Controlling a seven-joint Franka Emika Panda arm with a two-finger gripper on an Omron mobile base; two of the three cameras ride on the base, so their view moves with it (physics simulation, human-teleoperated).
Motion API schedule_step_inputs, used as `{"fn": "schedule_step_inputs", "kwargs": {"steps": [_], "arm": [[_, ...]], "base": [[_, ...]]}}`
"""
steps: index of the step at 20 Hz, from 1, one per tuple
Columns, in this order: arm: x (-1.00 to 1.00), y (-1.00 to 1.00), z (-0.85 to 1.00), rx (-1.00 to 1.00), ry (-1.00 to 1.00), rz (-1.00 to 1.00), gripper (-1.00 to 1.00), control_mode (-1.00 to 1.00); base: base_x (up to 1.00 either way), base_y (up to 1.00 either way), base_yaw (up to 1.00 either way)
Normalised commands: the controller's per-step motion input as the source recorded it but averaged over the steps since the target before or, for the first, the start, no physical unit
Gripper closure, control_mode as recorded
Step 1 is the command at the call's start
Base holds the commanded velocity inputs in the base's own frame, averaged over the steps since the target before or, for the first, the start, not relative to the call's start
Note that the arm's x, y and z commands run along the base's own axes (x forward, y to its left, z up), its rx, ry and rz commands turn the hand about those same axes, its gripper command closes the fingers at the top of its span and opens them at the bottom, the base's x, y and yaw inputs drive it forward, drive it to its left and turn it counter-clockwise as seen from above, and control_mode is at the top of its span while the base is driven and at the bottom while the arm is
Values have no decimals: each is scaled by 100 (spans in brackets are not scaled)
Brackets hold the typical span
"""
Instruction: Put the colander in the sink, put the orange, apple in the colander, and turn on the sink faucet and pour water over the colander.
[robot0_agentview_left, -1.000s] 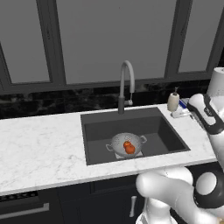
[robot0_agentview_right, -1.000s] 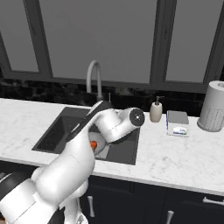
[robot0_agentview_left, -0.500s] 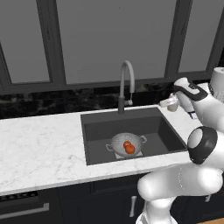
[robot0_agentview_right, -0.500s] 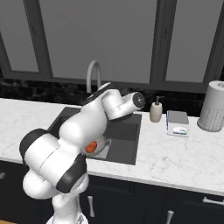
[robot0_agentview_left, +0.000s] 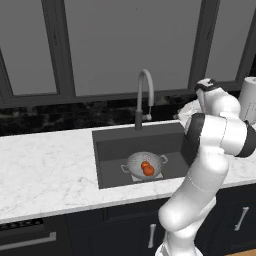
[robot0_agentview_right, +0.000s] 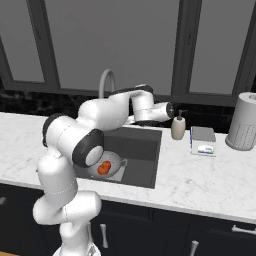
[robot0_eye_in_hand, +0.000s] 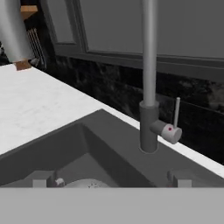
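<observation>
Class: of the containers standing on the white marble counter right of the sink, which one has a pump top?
The small beige soap bottle nearest the sink; the tall grey perforated cylinder has none.

No words or numbers can be read here — the small box (robot0_agentview_right: 202, 141) has marks, but too blurry.

I see the colander (robot0_agentview_left: 144, 165) sitting in the sink (robot0_agentview_left: 112, 150) with two fruits (robot0_agentview_left: 147, 168) inside. The sink faucet (robot0_agentview_left: 143, 98) stands behind the basin; a soap bottle (robot0_agentview_right: 177, 126) stands right of it on the counter (robot0_agentview_left: 45, 165).
</observation>
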Motion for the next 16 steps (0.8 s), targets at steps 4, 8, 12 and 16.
{"fn": "schedule_step_inputs", "kwargs": {"steps": [4, 8, 12, 16], "arm": [[44, 0, -46, 12, -9, 27, -100, -100], [17, 0, -25, 7, -10, 11, -100, -100], [8, 6, -24, 0, -10, 0, -100, -100], [30, 20, -13, -1, -2, 0, -100, -100]], "base": [[0, 0, 0], [0, 0, 0], [0, 0, 0], [0, 0, 0]]}}
